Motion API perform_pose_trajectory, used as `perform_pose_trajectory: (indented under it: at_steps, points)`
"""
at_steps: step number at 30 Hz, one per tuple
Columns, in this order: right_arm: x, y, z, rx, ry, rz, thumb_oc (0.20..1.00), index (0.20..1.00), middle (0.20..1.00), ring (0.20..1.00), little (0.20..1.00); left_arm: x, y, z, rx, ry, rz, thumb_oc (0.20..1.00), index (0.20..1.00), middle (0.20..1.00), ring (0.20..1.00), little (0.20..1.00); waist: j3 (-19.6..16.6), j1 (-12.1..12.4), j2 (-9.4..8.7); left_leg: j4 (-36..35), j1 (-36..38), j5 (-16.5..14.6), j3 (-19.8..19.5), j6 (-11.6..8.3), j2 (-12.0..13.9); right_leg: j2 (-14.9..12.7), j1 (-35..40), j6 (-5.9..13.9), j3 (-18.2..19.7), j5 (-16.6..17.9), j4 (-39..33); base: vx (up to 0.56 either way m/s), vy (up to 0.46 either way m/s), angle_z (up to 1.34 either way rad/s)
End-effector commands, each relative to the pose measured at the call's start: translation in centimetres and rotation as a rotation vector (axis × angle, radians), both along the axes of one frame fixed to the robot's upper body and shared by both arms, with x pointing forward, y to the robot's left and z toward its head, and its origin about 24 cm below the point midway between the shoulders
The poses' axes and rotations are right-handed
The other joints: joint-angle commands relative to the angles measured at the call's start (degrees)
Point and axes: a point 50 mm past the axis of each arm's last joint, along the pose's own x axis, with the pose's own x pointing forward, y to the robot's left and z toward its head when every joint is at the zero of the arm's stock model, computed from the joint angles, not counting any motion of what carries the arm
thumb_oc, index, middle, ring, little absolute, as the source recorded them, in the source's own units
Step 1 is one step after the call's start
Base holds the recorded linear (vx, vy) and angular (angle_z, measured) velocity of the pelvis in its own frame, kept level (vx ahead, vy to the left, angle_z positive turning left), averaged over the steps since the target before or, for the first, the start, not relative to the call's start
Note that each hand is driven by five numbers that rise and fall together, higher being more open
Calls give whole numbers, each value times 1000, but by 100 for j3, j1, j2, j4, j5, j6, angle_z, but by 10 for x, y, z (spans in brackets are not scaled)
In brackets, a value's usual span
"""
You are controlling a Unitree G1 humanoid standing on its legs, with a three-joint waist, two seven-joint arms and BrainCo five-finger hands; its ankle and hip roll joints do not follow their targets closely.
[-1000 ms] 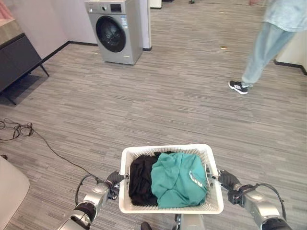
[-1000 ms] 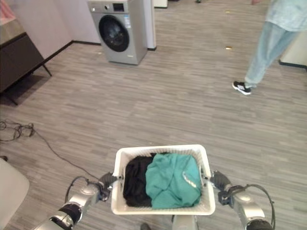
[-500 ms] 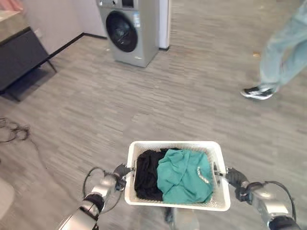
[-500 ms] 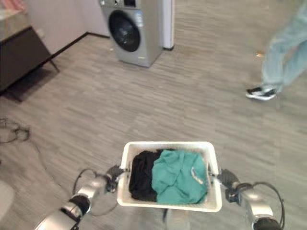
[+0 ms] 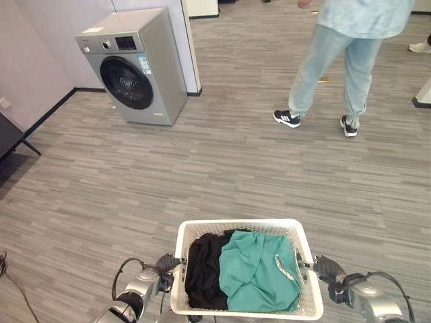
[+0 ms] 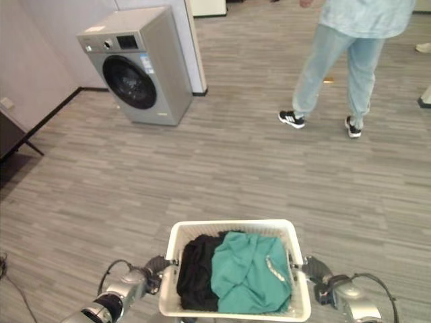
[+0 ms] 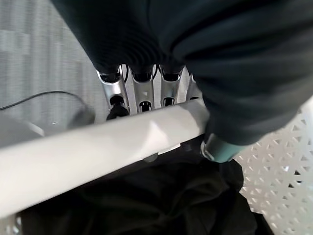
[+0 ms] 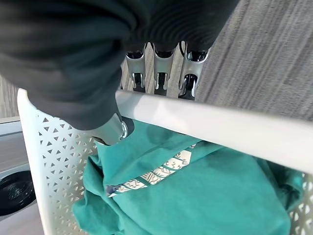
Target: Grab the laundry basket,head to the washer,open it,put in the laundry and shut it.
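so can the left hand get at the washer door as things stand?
Probably not. The left hand is curled round the laundry basket handle, as is the right hand, and the washer stands well across the floor, door shut. It would have to walk closer and free a hand first.

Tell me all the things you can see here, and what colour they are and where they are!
laundry basket: one, white with little holes, carried low at the front between both hands
green garment: one, teal, in the basket's right part
black garment: one, black, in the basket's left part
washer: one, silver-grey with a dark round door that is closed, far ahead on the left by the wall
floor: grey wood-look planks, all around
people: two, one in pale blue trousers and dark shoes, standing far ahead on the right, the other with just a foot showing at the right edge
left hand: one, silver fingers curled round the basket's left rim
right hand: one, silver fingers curled round the basket's right rim
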Motion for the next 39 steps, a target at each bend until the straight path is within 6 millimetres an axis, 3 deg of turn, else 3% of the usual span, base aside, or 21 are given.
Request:
perform_pose_trajectory:
  at_steps: [1, 2, 6, 7, 8, 10, 11, 12, 15, 17, 22, 24, 25, 26, 27, 29, 32, 33, 36, 37, 39]
  points:
    - [21, 44, 17, 200, -98, 261, 200, 200, 200, 200, 200, 66, 6, 53, -96, -304, 52, 200, 200, 200, 200, 200, 165, 314, -229, 146, -52, 401, -208, -1937, 923, -1518, 121, 55, 190, 876, -622, 649, 243, -44]
    - [22, 48, 15, 208, -99, 268, 200, 200, 200, 200, 200, 65, 4, 53, -100, -307, 39, 200, 200, 200, 200, 200, 94, 333, -382, 177, 103, 25, -133, -1771, 546, -1881, -56, 301, 306, 1561, -116, 322, 156, -32]
    - [32, 56, 19, 220, -128, 299, 200, 200, 200, 200, 200, 64, 3, 55, -116, -321, 43, 200, 200, 200, 200, 200, 196, 380, -355, 2, 487, -293, 192, -1415, 204, -2238, -787, 450, 382, 2433, 1229, 366, 288, -22]
    - [36, 61, 21, 224, -132, 335, 200, 200, 200, 200, 200, 63, 6, 55, -111, -327, 62, 200, 200, 200, 200, 200, 276, 399, -327, -52, 621, -402, 334, -1330, 118, -2207, -1105, 483, 374, 2476, 1640, 344, 263, -36]
    - [39, 60, 24, 217, -145, 328, 200, 200, 200, 200, 200, 63, 4, 54, -107, -323, 57, 200, 200, 200, 200, 200, 373, 252, -299, -135, 779, -461, 165, -1288, 6, -1686, -1483, 399, 685, 2208, 1816, 408, 308, -39]
    - [42, 62, 23, 217, -141, 327, 200, 200, 200, 200, 200, 69, 5, 59, -109, -343, 67, 200, 200, 200, 200, 200, 559, 132, -265, -322, 1081, -575, 57, -1269, -117, -1441, -2159, 366, 562, 1802, 1795, 347, 173, -1]
    - [45, 64, 24, 210, -150, 337, 200, 200, 200, 200, 200, 71, 7, 60, -106, -342, 72, 200, 200, 200, 200, 200, 572, 146, -242, -454, 1372, -683, 99, -1398, -167, -1544, -2303, 249, -268, 1485, 963, 340, -1, 19]
    - [45, 65, 24, 213, -147, 334, 200, 200, 200, 200, 200, 71, 6, 60, -112, -339, 75, 200, 200, 200, 200, 200, 561, 108, -234, -469, 1473, -696, 37, -1448, -180, -1446, -2344, 212, -383, 1472, 622, 483, -43, 8]
    - [44, 64, 25, 225, -150, 325, 200, 200, 200, 200, 200, 70, 5, 57, -107, -329, 84, 200, 200, 200, 200, 200, 523, -11, -236, -458, 1679, -757, -158, -1598, -256, -1145, -2575, 256, -265, 1755, -422, 303, -85, 11]
    - [42, 61, 23, 219, -149, 306, 200, 200, 200, 200, 200, 74, 3, 58, -104, -336, 93, 200, 200, 200, 200, 200, 560, -157, -225, -394, 1934, -1056, -396, -1618, -327, -1399, -2903, 504, 266, 2242, -977, 473, -120, 56]
    - [34, 59, 21, 228, -132, 296, 200, 200, 200, 200, 200, 71, -1, 53, -128, -312, 119, 200, 200, 200, 200, 200, 482, -263, -229, -216, 2284, -1178, -751, -1706, -352, -1494, -2968, 501, 501, 2454, -745, 348, -193, 47]
    - [31, 51, 22, 220, -134, 269, 200, 200, 200, 200, 200, 69, -6, 52, -144, -306, 125, 200, 200, 200, 200, 200, 488, -232, -280, 1321, 1845, -460, -1095, -2062, 87, -1402, -2696, 139, 302, 2334, -584, 325, -510, 57]
    - [31, 51, 22, 220, -135, 270, 200, 200, 200, 200, 200, 69, -6, 52, -144, -307, 126, 200, 200, 200, 200, 200, 474, -245, -289, 1327, 1818, -451, -1108, -2061, 80, -1413, -2708, 135, 292, 2344, -593, 259, -489, 86]
    - [33, 50, 25, 216, -143, 272, 200, 200, 200, 200, 200, 71, -8, 53, -149, -310, 120, 200, 200, 200, 200, 200, 533, -197, -317, 2097, 1479, 186, -1199, -2287, 387, -1330, -2479, -69, 137, 2139, -551, 256, -558, 77]
    - [32, 48, 24, 215, -141, 259, 200, 200, 200, 200, 200, 69, -7, 52, -172, -300, 119, 200, 200, 200, 200, 200, 643, -44, -457, 3125, 1106, 964, -936, -2572, 1101, -1120, -1982, -440, -110, 1815, -613, 365, -729, 62]
    - [31, 47, 25, 188, -128, 296, 200, 200, 200, 200, 200, 67, 0, 50, -158, -288, 158, 200, 200, 200, 200, 200, 710, 179, -619, 3868, 669, 923, -669, -2658, 1309, -1002, -1544, -607, -227, 1543, -774, 310, -495, 28]
    - [29, 43, 21, 170, -108, 271, 200, 200, 200, 200, 200, 66, -2, 48, -164, -265, 163, 200, 200, 200, 200, 200, 687, 254, -650, 3569, 311, 766, -556, -2603, 1180, -969, -1255, -569, -221, 1516, -936, 291, -170, -15]
    - [26, 44, 21, 196, -112, 258, 200, 200, 200, 200, 200, 67, -3, 48, -158, -267, 156, 200, 200, 200, 200, 200, 626, 274, -580, 2707, 6, 896, -127, -2601, 1328, -876, -1061, -486, -237, 1473, -1025, 386, -155, 1]
    - [23, 41, 21, 191, -114, 262, 200, 200, 200, 200, 200, 65, -1, 47, -141, -268, 146, 200, 200, 200, 200, 200, 595, 269, -457, 1489, 55, 1009, -88, -2527, 1213, -860, -953, -386, -205, 1342, -1034, 353, 45, 0]
    - [21, 39, 21, 176, -114, 278, 200, 200, 200, 200, 200, 64, 2, 46, -132, -269, 138, 200, 200, 200, 200, 200, 570, 324, -284, 52, -32, 1086, -518, -2374, 1074, -849, -785, -305, -147, 1205, -996, 550, 221, -27]
    - [20, 37, 21, 166, -108, 286, 200, 200, 200, 200, 200, 64, 1, 46, -136, -274, 135, 200, 200, 200, 200, 200, 572, 333, -229, -418, -1, 1211, -782, -2351, 1007, -872, -668, -270, -122, 1163, -997, 371, 133, -14]
